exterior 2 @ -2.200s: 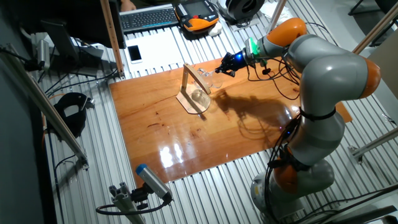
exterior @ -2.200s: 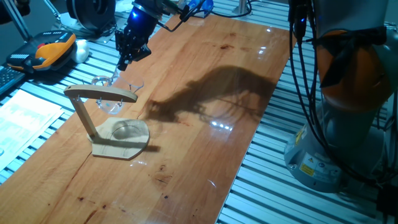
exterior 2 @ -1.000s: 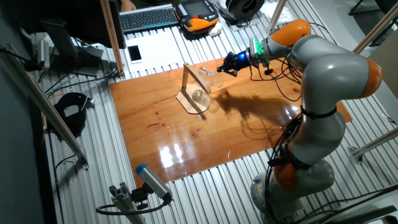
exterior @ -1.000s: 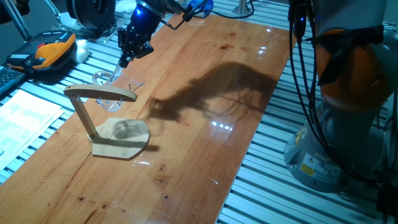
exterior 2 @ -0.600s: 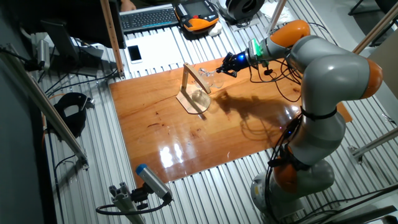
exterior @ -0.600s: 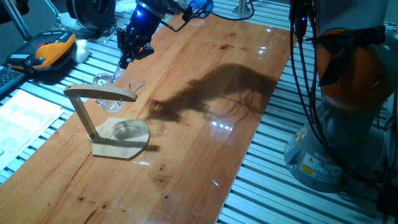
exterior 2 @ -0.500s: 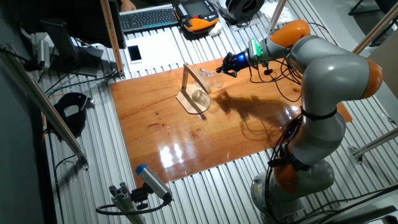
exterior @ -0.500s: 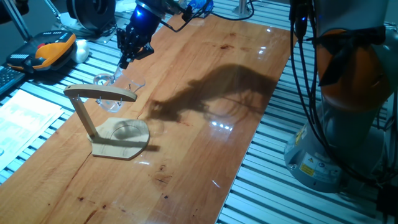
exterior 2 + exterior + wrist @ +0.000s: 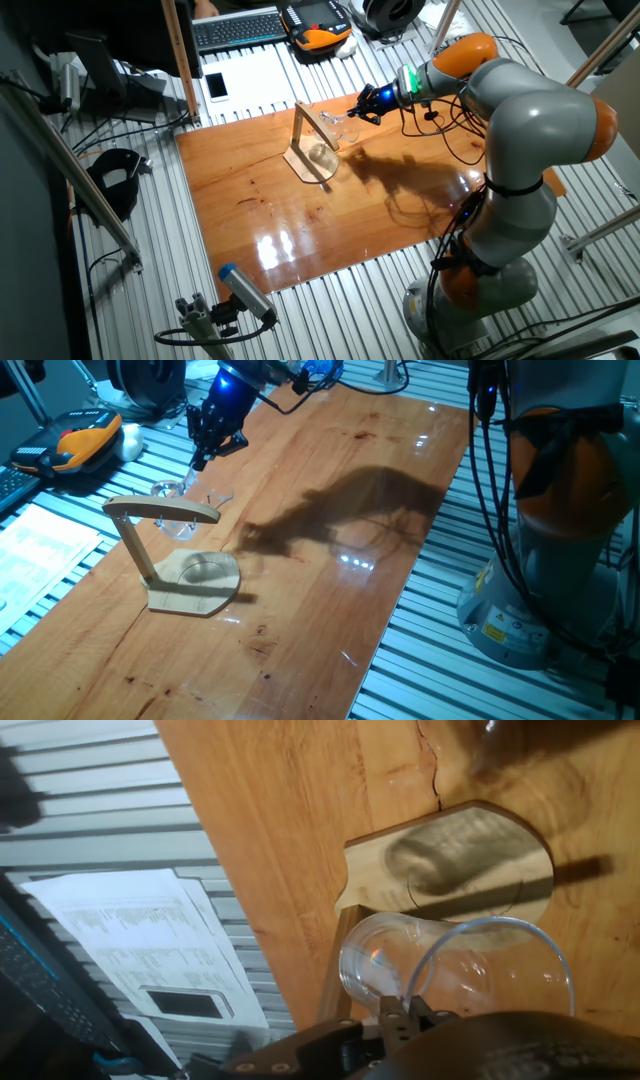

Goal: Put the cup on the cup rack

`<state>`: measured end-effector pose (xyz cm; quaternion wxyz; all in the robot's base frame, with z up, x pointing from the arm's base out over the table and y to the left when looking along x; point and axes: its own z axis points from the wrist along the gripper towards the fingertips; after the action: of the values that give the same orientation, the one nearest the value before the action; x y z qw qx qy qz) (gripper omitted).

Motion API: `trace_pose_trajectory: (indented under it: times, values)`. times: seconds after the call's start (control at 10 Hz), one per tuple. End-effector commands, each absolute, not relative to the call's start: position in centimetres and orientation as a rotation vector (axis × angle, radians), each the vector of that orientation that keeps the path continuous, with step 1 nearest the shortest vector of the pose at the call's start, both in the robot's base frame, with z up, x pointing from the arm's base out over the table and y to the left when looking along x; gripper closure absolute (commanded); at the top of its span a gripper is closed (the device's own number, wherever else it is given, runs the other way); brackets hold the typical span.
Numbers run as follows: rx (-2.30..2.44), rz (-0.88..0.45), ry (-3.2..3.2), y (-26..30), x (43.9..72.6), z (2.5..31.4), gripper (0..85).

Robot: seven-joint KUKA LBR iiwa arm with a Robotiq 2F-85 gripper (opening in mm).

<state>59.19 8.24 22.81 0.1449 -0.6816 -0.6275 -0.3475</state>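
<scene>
The cup [image 9: 166,488] is clear glass and hangs tilted just behind the top arm of the cup rack [image 9: 150,560], near the table's back left edge. My gripper [image 9: 200,458] comes down from the back and is shut on the cup near its rim. In the hand view the fingertips [image 9: 405,1012] pinch together at the glass edge, with the cup [image 9: 440,970] right in front of them and the rack's rounded base [image 9: 450,860] beyond. In the other fixed view the gripper [image 9: 352,112] and cup [image 9: 340,125] sit right of the rack [image 9: 312,150].
An orange-and-black device [image 9: 80,440] and a printed sheet [image 9: 40,545] lie on the slatted bench left of the wooden table. A keyboard [image 9: 235,28] and phone [image 9: 216,86] lie behind it. The arm's base [image 9: 540,560] stands at the right.
My gripper has stayed about where it was with the cup in it. The rack has not moved.
</scene>
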Motion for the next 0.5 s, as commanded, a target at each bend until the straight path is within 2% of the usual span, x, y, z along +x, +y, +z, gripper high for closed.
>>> trace_pose_trajectory:
  times: [0.0, 0.4]
  values:
    - [-1.966, -1.001, -1.816, 8.25, 59.19, 22.79, 85.0]
    - [-1.982, -0.992, -1.845, 8.19, 59.25, 22.76, 85.0]
